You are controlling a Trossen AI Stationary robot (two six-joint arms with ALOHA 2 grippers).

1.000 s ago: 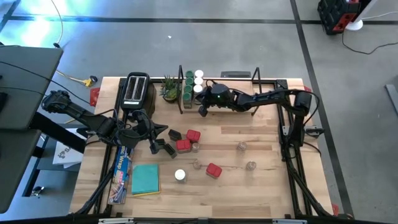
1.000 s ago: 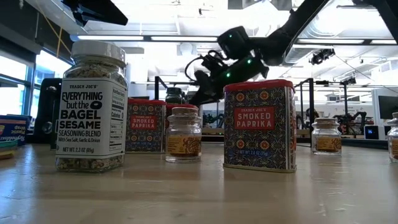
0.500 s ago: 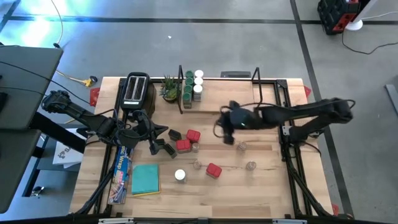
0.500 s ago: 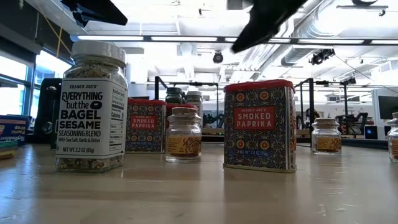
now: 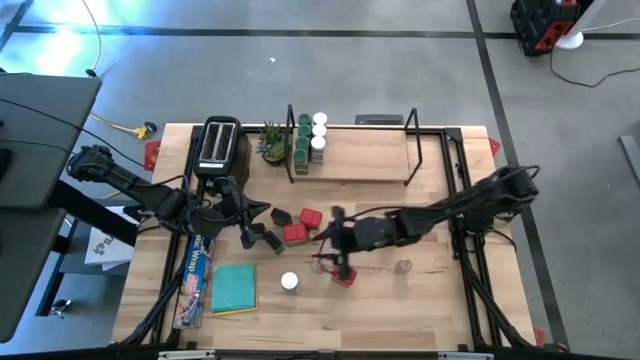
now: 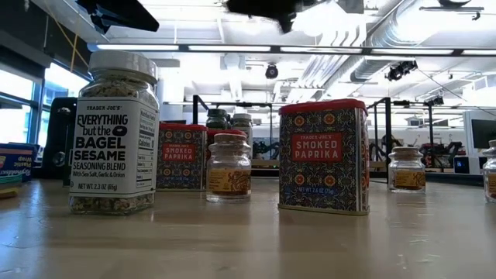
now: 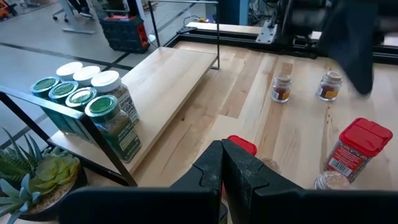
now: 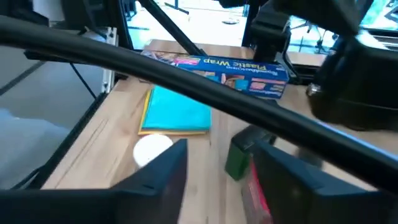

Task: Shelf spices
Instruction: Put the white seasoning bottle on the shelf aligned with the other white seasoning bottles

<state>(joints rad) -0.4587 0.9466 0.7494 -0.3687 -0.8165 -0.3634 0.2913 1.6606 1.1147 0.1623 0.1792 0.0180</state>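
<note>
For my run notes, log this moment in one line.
right gripper: open, over red tin | left gripper: shut, waiting by toaster | shelf: seven jars

Two dark jointed arms; black cables; tapering black fingers [image 7: 208,177].

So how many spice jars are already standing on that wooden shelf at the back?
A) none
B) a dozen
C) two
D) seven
D: the left wrist view shows seven jars clustered at one end of the shelf, four green-lidded and three white-lidded; the rest of the plank is bare.
</note>
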